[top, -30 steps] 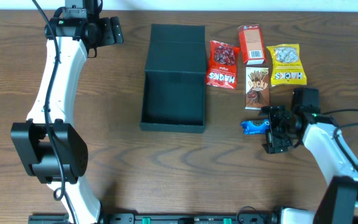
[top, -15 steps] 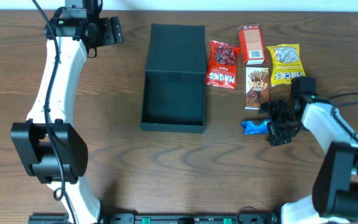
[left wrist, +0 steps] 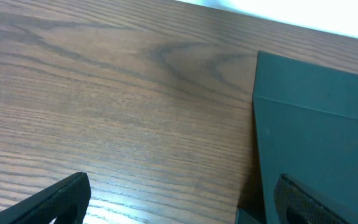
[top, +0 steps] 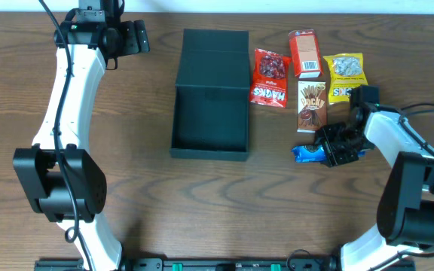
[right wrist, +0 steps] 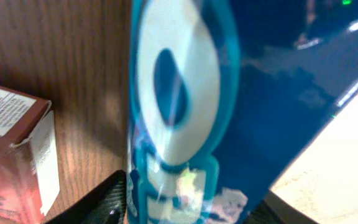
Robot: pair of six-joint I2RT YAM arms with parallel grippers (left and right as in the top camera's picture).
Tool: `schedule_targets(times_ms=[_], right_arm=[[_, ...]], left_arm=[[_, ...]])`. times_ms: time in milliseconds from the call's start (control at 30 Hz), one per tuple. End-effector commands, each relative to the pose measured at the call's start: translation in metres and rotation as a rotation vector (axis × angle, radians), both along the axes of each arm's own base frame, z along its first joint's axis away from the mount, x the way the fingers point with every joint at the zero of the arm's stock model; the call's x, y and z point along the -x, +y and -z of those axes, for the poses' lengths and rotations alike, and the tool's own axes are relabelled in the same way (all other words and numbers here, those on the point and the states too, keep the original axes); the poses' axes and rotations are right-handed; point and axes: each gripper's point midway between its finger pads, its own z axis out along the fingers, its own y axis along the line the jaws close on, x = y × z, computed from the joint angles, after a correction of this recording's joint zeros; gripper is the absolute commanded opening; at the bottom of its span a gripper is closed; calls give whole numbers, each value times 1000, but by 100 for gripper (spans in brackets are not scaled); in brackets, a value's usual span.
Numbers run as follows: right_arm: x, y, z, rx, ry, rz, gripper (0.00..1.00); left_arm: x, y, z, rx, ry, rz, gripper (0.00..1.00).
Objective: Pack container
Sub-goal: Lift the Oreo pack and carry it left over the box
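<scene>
The container [top: 210,117] sits at the centre of the overhead view, a dark teal-black square box standing open, its inside bare. Its lid flap [top: 215,56] lies back flat toward the top of the frame. In the left wrist view a corner of the box fills the right side.

Just right of the box, a red snack bag [top: 270,77] lies beside the flap. Further right are an orange-red carton [top: 304,53], a yellow snack bag [top: 347,77] and a brown stick-biscuit box [top: 312,105].

Below the brown box lies a small blue snack pack [top: 306,153]. The right gripper [top: 330,150] is over its middle. In the right wrist view the pack fills the space between the two fingers [right wrist: 107,199], but whether they press on it I cannot tell.

The left gripper [top: 136,37] hangs at the upper left of the wooden table [top: 149,196], well apart from the snacks. Its fingers [left wrist: 67,196] are spread wide with nothing between them.
</scene>
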Motion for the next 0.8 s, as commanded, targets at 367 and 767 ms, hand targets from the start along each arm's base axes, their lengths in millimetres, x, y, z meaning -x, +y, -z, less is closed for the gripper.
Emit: schedule_targets(times_ms=[367, 767], right_arm=[[-13, -15, -36, 63, 8, -117, 36], [-37, 14, -69, 45, -65, -227, 33]], left_arm=[[0, 1, 7, -9, 14, 10, 95], [0, 1, 7, -11, 14, 9, 95]])
